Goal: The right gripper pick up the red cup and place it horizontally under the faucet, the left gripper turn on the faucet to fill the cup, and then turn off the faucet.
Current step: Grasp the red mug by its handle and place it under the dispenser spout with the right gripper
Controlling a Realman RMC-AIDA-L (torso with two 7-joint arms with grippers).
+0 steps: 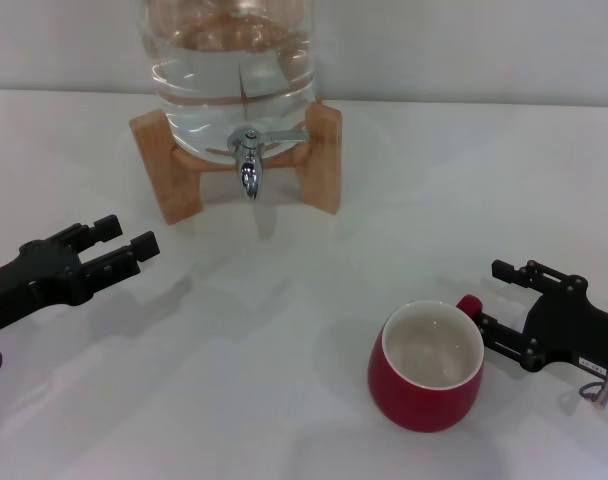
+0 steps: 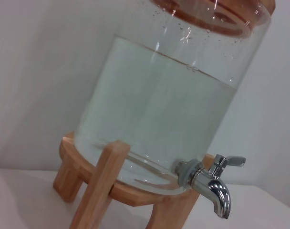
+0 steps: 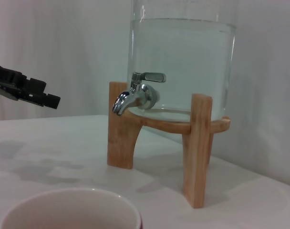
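While our right gripper (image 1: 494, 297), a black two-finger claw, sits with its jaws partly open around the small loop handle of the squat glossy red cup (image 1: 426, 368), nothing is clamped yet and the cup stands upright on the white table (image 1: 284, 400), well in front of and to the right of the small chrome faucet (image 1: 249, 165). We judge the cup rigid, fairly heavy for its size, slick with glaze and breakable, so a firm hold at the handle or across the rim seems safest. Our left gripper (image 1: 124, 240) hovers open over the table on the left, apart from the faucet. From the head view we get both claws and the cup's cream inside; the right wrist view gives only the cup's rim but shows the lever handle sideways, and the left wrist view shows the clear water jar (image 2: 173, 95) on its wooden stand (image 2: 102, 186)
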